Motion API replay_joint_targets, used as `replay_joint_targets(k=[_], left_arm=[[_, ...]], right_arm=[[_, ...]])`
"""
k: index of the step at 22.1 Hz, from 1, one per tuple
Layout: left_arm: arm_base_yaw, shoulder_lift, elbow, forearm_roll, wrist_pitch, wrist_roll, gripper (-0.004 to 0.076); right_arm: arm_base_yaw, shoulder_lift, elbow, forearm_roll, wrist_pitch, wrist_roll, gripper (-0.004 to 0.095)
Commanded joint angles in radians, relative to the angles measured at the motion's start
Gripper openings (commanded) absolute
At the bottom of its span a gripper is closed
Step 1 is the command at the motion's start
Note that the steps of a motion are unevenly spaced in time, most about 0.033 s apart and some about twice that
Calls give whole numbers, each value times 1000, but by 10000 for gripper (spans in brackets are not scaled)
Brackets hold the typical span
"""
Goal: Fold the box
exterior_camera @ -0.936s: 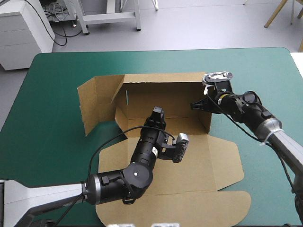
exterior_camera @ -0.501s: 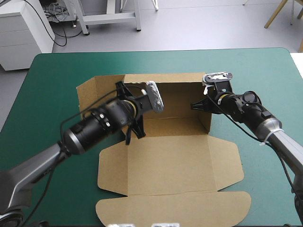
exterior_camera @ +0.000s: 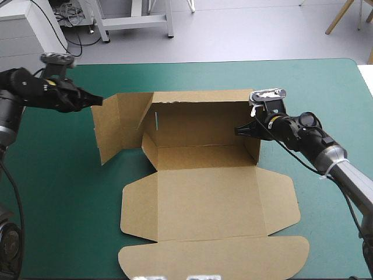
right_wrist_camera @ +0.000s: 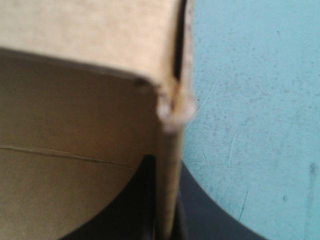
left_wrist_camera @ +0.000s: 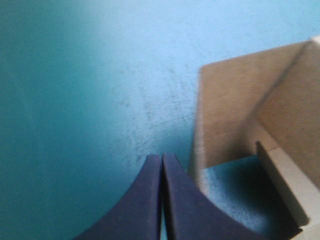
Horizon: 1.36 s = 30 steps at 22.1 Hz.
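box [exterior_camera: 198, 125]: middle of the bench [exterior_camera: 58, 192], back and right walls up, lid [exterior_camera: 210, 201] flat.
right end effector [exterior_camera: 240, 130]: pinching the right wall [exterior_camera: 252, 153].
left end effector [exterior_camera: 98, 100]: closed, empty, just outside the splayed left flap [exterior_camera: 113, 125]; the nearer arm for it.

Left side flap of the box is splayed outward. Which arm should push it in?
Left, probably. The left gripper, shut and free, sits just outside the flap. The right gripper is clamped on the right wall of the box, far from the flap.
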Motion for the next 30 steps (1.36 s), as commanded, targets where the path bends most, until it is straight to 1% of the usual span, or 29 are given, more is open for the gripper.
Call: replay_joint_targets(k=[1, 2, 3, 6, 9, 11, 13, 17, 19, 22, 23, 25, 27, 30], left_arm=[[215, -45, 51, -158, -17, 6, -10], [251, -45, 71, -180, -19, 6, -10], [332, -45, 126, -249, -30, 4, -10], [455, -45, 246, -389, -71, 4, -10], [497, -45, 327, -427, -117, -71, -10], [497, -45, 360, -425, -137, -80, -10], [497, -45, 378, -423, -141, -82, -10], [497, -45, 378, -423, -141, -93, -10], [497, -45, 378, -423, -141, -99, -10], [497, -45, 378, -421, -141, -101, -10], [497, -45, 378, -421, -141, -105, -10], [497, -45, 378, -421, -141, -112, -10], [497, -45, 378, -421, -139, -112, -10], [497, -47, 378, -425, -139, -112, -10]], right_arm=[[-13, -28, -24, -26, -10, -6, -4], [-13, -28, -24, -26, -10, -6, -4], [-13, -28, -24, -26, -8, -6, -4], [-13, -28, -28, -20, 19, -6, -4], [-13, -28, -35, 16, 46, -6, -4], [-13, -28, -73, 33, 126, -6, -4], [-13, -28, -179, 33, 283, -6, -4], [-13, -28, -298, 67, 462, -6, -4], [-13, -27, -332, 88, 528, -6, -4], [-13, -21, -339, 113, 590, -18, -4], [-13, -7, -339, 122, 639, -29, -4], [-13, 23, -339, 129, 690, -40, -4], [-13, 65, -339, 131, 683, -44, -4], [-13, 111, -339, 131, 644, -48, -4]])
